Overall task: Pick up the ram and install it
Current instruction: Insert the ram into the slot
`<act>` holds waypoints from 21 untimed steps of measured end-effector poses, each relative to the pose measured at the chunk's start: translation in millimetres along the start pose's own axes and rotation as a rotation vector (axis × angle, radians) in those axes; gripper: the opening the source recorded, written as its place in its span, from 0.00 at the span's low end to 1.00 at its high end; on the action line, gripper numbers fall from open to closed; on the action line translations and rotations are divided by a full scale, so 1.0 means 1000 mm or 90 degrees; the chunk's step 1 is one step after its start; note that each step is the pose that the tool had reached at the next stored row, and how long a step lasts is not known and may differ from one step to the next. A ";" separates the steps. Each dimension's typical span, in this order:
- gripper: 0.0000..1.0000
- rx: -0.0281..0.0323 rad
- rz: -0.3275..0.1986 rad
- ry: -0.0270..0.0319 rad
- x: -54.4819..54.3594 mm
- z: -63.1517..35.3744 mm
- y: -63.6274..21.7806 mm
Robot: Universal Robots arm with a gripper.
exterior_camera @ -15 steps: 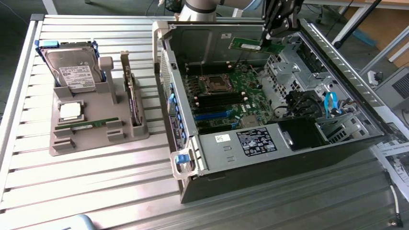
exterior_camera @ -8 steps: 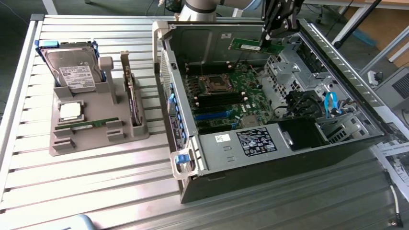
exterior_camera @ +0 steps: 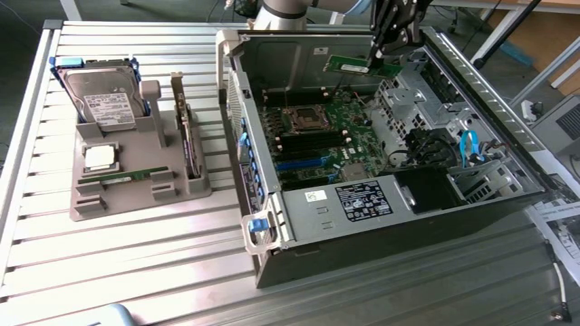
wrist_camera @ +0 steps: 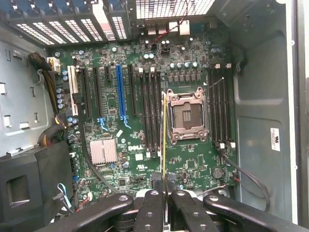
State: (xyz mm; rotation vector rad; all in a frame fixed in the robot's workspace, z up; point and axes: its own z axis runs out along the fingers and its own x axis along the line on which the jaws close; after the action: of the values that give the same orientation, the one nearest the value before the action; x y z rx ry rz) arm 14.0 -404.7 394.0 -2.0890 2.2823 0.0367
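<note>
Upper centre of the exterior view: your gripper [exterior_camera: 379, 60] hangs over the open computer case [exterior_camera: 272, 234], fingers pinched nearly shut on the ram [exterior_camera: 355, 67], which is clear of the motherboard [exterior_camera: 327, 136] below. The case holds that one board, with one processor socket [exterior_camera: 302, 121] and one blue slot [exterior_camera: 295, 164]. At the exterior view's left, the grey tray [exterior_camera: 136, 197] on the slatted table [exterior_camera: 136, 272] carries four parts: one hard drive [exterior_camera: 109, 102], one processor chip [exterior_camera: 100, 157], one spare memory stick [exterior_camera: 122, 176] and one bracketed card [exterior_camera: 187, 136]. The exterior view gives you the ram's flat green face. The wrist view gives it edge-on, a thin yellow-green line beside the socket, between black memory slots, plus one silver heatsink [wrist_camera: 103, 151].
</note>
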 end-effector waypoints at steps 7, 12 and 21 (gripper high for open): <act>0.13 0.0000 0.000 0.0000 0.000 0.0018 0.0001; 0.13 0.0000 0.000 0.0000 0.000 0.0031 0.0002; 0.13 0.0000 0.000 0.0000 0.000 0.0057 0.0005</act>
State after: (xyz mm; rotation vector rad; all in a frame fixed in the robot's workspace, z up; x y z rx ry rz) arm 13.6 -404.7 388.3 -2.0890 2.2822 0.0367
